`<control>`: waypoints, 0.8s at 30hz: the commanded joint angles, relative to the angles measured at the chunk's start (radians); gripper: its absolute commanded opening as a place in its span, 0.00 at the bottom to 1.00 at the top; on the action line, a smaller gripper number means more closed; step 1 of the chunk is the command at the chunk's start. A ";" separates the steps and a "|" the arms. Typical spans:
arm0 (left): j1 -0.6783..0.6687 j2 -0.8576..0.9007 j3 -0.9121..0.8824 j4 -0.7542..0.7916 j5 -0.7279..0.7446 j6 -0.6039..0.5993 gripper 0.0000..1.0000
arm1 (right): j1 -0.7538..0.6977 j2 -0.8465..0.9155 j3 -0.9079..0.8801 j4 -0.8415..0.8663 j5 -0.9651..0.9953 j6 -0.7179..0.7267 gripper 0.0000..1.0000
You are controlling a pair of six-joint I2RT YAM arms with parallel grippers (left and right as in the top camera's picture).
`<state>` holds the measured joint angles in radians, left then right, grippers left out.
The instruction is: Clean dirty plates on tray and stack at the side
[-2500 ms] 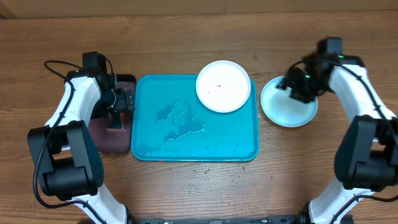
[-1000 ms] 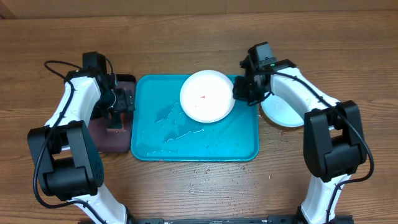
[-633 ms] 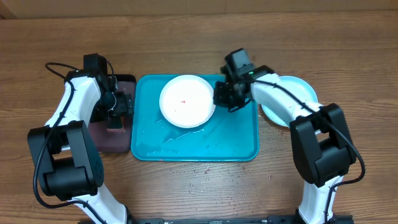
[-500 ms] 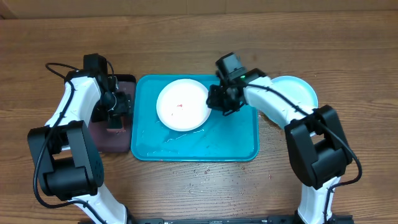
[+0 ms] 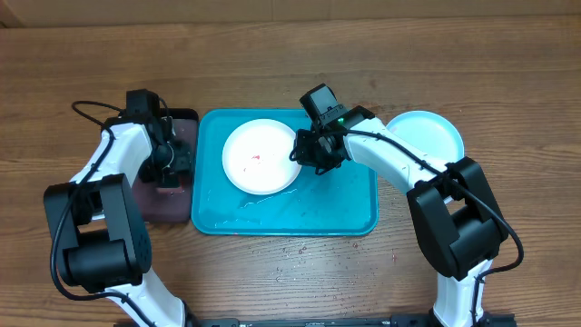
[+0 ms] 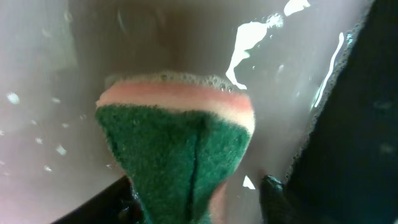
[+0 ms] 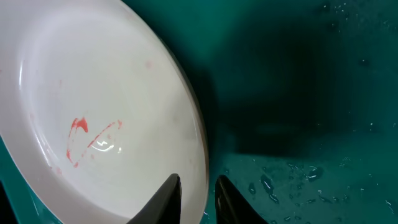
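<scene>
You are placing the white plate (image 5: 260,156) in the upper left of the tray (image 5: 336,200). The right tool (image 7: 198,186) is straddling its rim, grip unclear. The left tool (image 6: 198,190) is closing on the sponge (image 6: 177,143), so scrubbing is probably coming next.

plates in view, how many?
2: a round white plastic plate on the turquoise plastic tray; a round light cyan plate on the wooden table right of it. Another could hide beneath.

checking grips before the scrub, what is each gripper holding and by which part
Left gripper holds nothing yet; it is closing on the sponge's near end. Right gripper straddles the white plate at its rim; whether it clamps cannot be told.
</scene>
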<state>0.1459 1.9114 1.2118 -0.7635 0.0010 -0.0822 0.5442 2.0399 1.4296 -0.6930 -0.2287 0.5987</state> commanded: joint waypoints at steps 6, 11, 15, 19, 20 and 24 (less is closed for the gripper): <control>-0.002 -0.026 -0.014 0.006 0.018 -0.004 0.34 | 0.006 0.029 0.023 0.002 -0.002 0.018 0.25; -0.002 -0.026 -0.014 0.005 0.018 -0.004 0.06 | 0.008 0.032 0.023 0.024 -0.011 0.026 0.25; -0.002 -0.027 -0.003 0.005 0.017 -0.004 0.04 | 0.011 0.032 0.023 0.027 -0.011 0.026 0.23; -0.002 -0.027 0.022 0.004 -0.007 -0.004 0.04 | 0.012 0.032 0.023 0.027 -0.011 0.026 0.20; -0.002 -0.027 0.027 0.001 -0.008 -0.004 0.04 | 0.012 0.032 0.023 0.027 -0.011 0.026 0.20; -0.002 -0.027 0.029 -0.012 -0.008 -0.004 0.52 | 0.012 0.032 0.023 0.026 -0.011 0.027 0.21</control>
<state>0.1459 1.9114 1.2140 -0.7670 0.0036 -0.0784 0.5499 2.0621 1.4296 -0.6724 -0.2325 0.6216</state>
